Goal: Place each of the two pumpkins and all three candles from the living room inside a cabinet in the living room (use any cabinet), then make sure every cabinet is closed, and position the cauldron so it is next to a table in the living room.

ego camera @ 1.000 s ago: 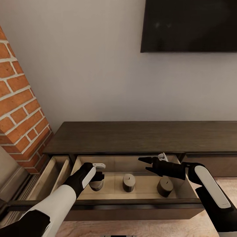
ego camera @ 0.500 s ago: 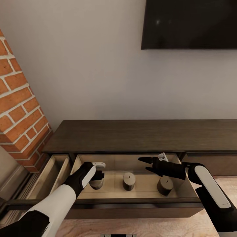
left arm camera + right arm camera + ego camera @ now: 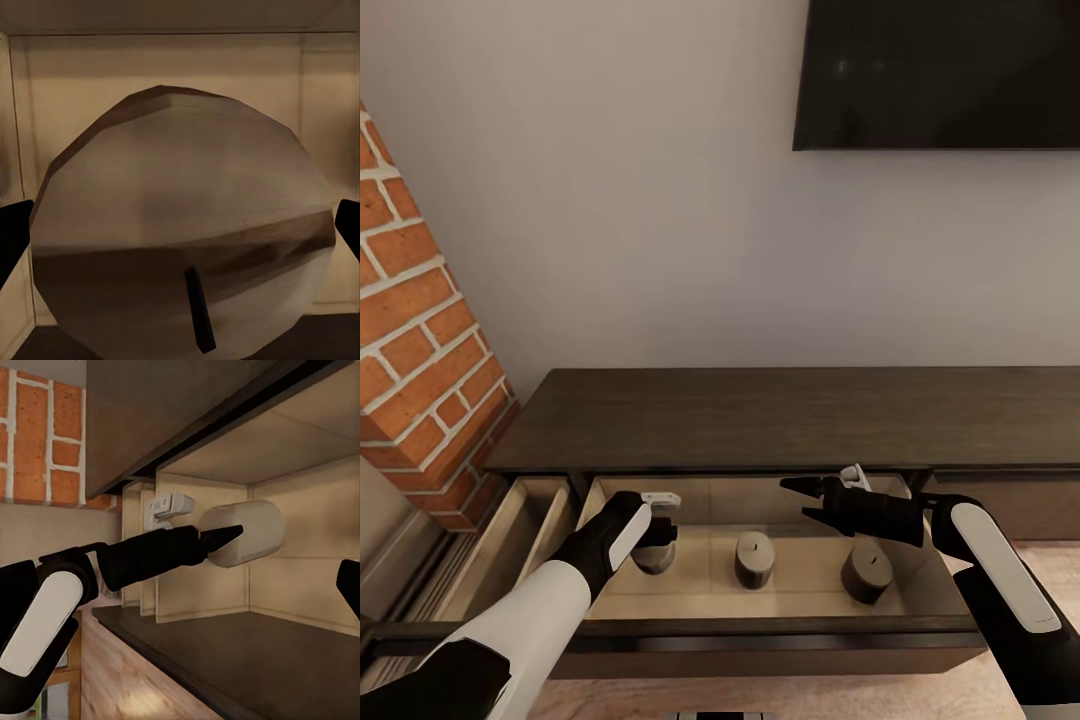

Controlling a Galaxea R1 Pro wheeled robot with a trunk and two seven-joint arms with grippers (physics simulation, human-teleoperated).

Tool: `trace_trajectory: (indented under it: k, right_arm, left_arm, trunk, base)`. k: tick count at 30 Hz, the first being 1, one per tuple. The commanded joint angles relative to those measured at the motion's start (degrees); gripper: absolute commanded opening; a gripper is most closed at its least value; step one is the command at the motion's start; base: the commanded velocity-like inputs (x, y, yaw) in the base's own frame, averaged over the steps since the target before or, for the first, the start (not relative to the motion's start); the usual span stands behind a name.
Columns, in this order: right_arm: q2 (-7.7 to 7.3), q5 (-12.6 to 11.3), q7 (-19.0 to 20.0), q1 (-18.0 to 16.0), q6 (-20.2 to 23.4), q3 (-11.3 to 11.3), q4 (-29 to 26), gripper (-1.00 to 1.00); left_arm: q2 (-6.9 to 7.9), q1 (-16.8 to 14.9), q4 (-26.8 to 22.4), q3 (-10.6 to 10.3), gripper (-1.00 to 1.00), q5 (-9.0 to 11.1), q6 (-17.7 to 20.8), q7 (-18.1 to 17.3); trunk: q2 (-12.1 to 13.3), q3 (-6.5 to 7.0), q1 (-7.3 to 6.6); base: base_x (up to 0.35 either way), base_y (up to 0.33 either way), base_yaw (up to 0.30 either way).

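Left gripper (image 3: 656, 532), jaws apart around the leftmost of three candles (image 3: 652, 556) standing in the open cabinet (image 3: 760, 415) drawer. Right gripper (image 3: 797, 500), fingers spread, empty, hovering above the drawer. Setting: white wall, black TV (image 3: 940, 75), brick column (image 3: 415, 340).

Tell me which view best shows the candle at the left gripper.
Left wrist view: the candle sits close, top and wick visible between the left gripper's fingers. Head view has it half hidden behind the gripper; right wrist view shows its side.
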Motion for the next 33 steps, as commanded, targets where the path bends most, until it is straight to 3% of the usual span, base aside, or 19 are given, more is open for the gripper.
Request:
trace_trajectory:
  k: [1, 19, 33]
  right_arm:
    - [-0.06, -0.6, -0.6, 0.0, 0.0, 0.1, 0.0, 1.00]
    - [-0.09, -0.6, -0.6, 0.0, 0.0, 0.1, -0.1, 1.00]
    - [-0.10, -0.6, -0.6, 0.0, 0.0, 0.1, -0.1, 1.00]
  left_arm:
    - [0.03, 0.0, -0.1, -0.3, -1.00, 0.6, 0.2, 0.5]
    - [0.09, 0.0, -0.3, -0.3, -1.00, 0.6, 0.1, 0.6]
    - [0.05, 0.0, -0.3, -0.3, -1.00, 0.6, 0.1, 0.6]
  trunk:
    - [0.0, -0.05, -0.01]
    - [0.0, -0.05, -0.01]
    - [-0.2, -2.49, 0.27]
  base:
    - [0.010, 0.002, 0.000]
    - [0.001, 0.000, 0.000]
    - [0.000, 0.000, 0.000]
